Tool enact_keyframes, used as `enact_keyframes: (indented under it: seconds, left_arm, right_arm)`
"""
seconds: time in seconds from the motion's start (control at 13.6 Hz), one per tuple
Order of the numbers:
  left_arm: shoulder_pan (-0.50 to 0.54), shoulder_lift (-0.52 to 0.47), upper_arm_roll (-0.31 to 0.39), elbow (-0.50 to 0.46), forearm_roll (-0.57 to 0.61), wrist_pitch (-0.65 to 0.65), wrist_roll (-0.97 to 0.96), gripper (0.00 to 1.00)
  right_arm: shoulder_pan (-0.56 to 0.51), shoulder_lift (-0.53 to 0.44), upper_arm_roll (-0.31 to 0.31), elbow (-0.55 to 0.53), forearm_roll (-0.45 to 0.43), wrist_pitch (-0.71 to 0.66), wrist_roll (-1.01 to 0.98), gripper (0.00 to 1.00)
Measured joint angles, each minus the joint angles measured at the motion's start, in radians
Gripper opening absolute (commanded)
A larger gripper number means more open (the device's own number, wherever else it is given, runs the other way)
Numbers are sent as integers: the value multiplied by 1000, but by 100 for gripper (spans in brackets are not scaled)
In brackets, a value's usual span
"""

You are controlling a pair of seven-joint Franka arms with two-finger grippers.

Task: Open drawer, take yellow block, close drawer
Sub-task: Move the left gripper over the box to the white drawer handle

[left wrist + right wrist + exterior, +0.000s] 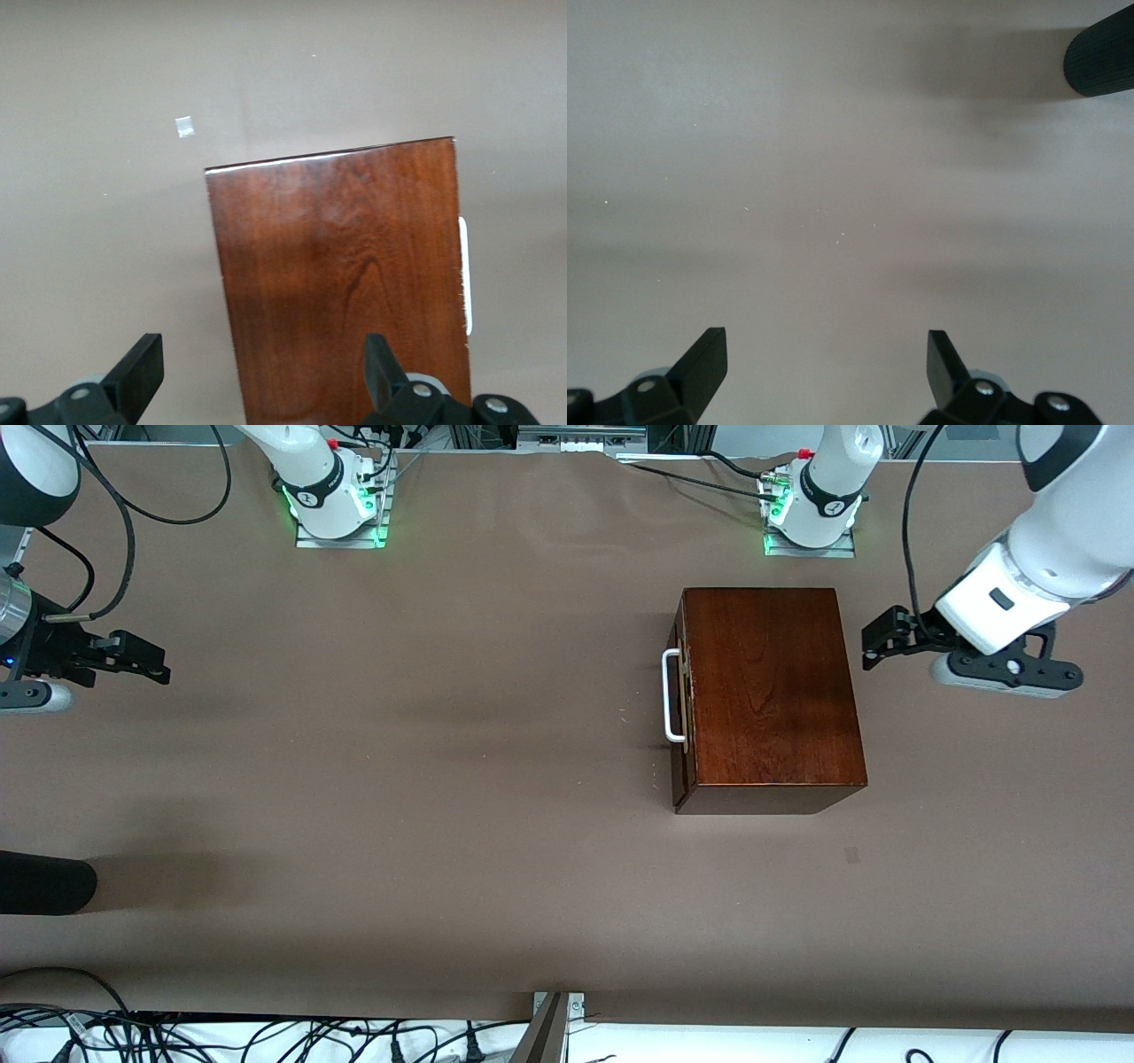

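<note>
A glossy dark mahogany box (775, 691) stands toward the left arm's end of the table. Its drawer is pushed in flush, and the white U-shaped handle (671, 695) faces the right arm's end. The yellow block is hidden. My left gripper (870, 646) hovers open just off the box's side away from the handle. In the left wrist view, the left gripper (263, 367) shows the box top (341, 283) and a sliver of the handle (464, 274) past its fingers. My right gripper (164, 666) waits open at the right arm's end, with only bare table under the same gripper (827, 363) in its own wrist view.
A black cylindrical object (44, 881) pokes in over the table edge at the right arm's end, also seen as the black cylinder (1101, 62). A small grey patch (851, 855) lies on the brown cloth nearer the front camera than the box. Cables run along the table edges.
</note>
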Motion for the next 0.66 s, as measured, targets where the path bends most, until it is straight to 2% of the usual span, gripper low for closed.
enact_keyframes:
  seconds: [0.37, 0.66]
  left_arm:
    - [-48, 73, -89, 69, 75, -18, -146, 100]
    - [-185, 116, -104, 79, 166, -24, -299, 100]
  right_arm:
    - [0, 12, 0, 0, 0, 9, 0, 100]
    - [0, 23, 0, 0, 0, 21, 0, 100]
